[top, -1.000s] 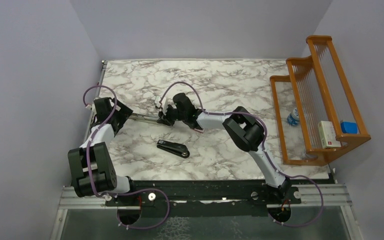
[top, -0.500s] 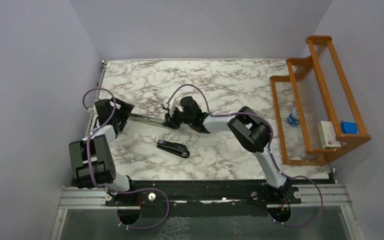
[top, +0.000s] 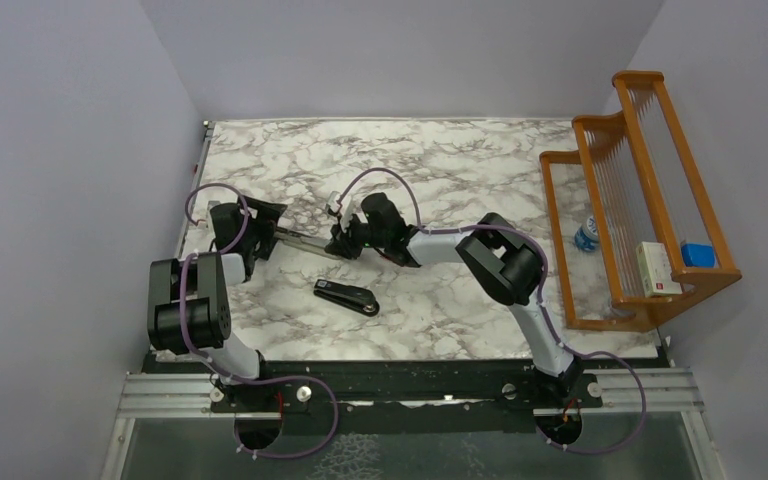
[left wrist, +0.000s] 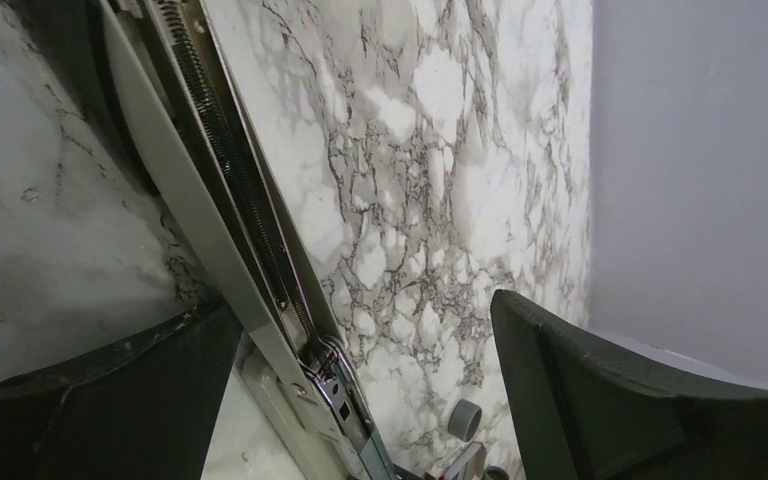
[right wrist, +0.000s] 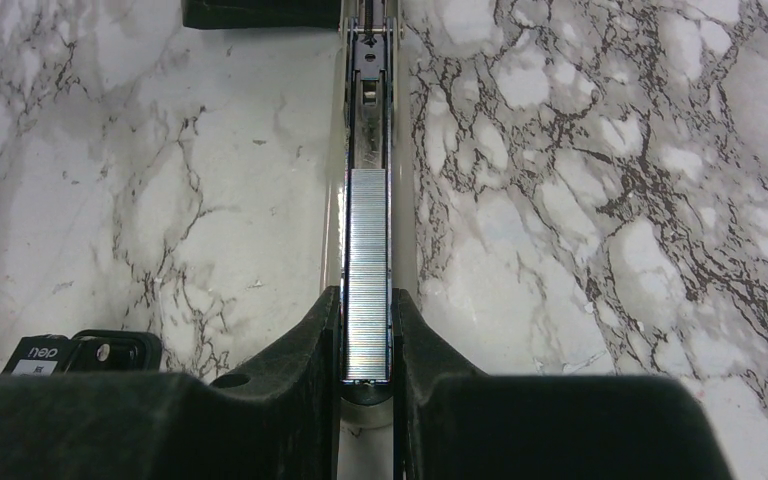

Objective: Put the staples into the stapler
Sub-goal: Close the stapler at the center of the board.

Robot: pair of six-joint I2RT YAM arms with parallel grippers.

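The stapler (top: 300, 240) lies opened out on the marble table, its long metal magazine (right wrist: 368, 90) running between my two grippers. A silvery strip of staples (right wrist: 368, 270) sits in the magazine channel. My right gripper (right wrist: 367, 300) is shut on the near end of that strip, one finger tight on each side. In the top view it (top: 343, 240) is at the stapler's right end. My left gripper (left wrist: 360, 310) stands open around the stapler's other end (left wrist: 200, 200), whose spring rail lies close to the left finger (left wrist: 110, 400). That gripper (top: 255, 232) is at the stapler's left end in the top view.
A small black stapler-like object (top: 346, 297) lies just in front of the grippers, its edge showing in the right wrist view (right wrist: 80, 352). A wooden rack (top: 650, 160) at the right holds a white-and-red box (top: 657, 268), a blue item (top: 697, 254) and a blue-and-white cylinder (top: 587, 235).
My left gripper has moved right and toward the stapler's left end. My right gripper shifted slightly right and is now almost still.
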